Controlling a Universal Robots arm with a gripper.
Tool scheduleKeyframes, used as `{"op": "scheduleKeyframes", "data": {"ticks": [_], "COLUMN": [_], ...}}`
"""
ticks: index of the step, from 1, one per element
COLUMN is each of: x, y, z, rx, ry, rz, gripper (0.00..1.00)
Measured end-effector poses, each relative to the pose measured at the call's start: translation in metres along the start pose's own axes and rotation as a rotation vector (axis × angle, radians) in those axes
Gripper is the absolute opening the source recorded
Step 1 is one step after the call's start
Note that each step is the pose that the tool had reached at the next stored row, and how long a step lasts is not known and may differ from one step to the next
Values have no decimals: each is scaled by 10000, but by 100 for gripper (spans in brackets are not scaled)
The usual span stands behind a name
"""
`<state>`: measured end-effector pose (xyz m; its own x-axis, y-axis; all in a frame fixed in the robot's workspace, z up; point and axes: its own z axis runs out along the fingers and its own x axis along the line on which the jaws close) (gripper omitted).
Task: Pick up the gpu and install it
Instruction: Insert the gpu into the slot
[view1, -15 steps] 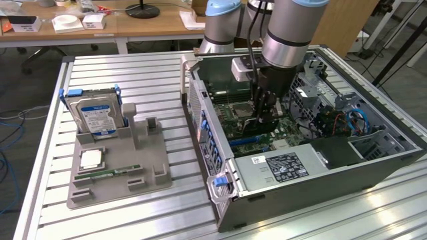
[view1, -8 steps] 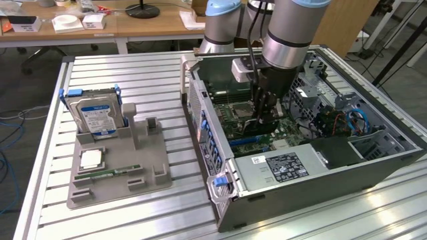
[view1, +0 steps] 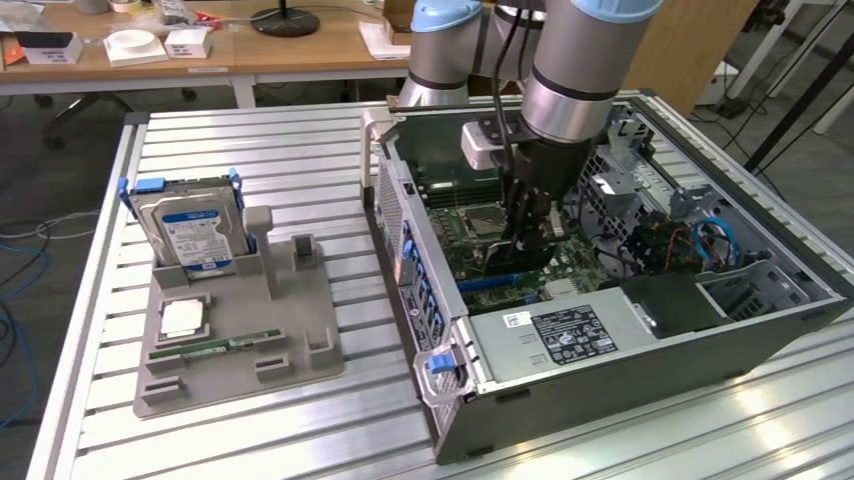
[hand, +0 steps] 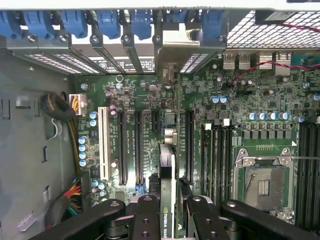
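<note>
Hand (hand: 168, 212) gripping thin black gpu (hand: 168, 175), edge-on, upright

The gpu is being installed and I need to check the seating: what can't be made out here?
- gpu, wrist view: seen edge-on between the gripper fingers; its lower edge and slot contact are hidden.
- gpu, exterior view: mostly hidden behind the gripper inside the computer case.
</note>
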<state>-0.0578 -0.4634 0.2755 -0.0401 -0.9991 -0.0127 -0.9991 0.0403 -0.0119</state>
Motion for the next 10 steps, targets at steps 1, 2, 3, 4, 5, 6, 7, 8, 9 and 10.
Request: {"op": "scheduleKeyframes", "data": {"ticks": [1, 2, 3, 4, 5, 6, 7, 8, 9, 10], "x": [0, 0, 0, 1, 1, 1, 1, 1, 1, 1], "y": [5, 11, 17, 24, 31, 40, 50, 58, 62, 63], "z": [9, 18, 29, 39, 49, 60, 71, 82, 91, 97], "rx": [7, 16, 27, 36, 47, 57, 68, 78, 83, 88], "ry": [1, 0, -1, -1, -1, -2, -2, -3, -3, -3], "rz": [-1, -1, -1, -1, -2, -2, -2, -2, -2, -3], "gripper": [25, 25, 25, 25, 25, 25, 25, 25, 25, 25]}}
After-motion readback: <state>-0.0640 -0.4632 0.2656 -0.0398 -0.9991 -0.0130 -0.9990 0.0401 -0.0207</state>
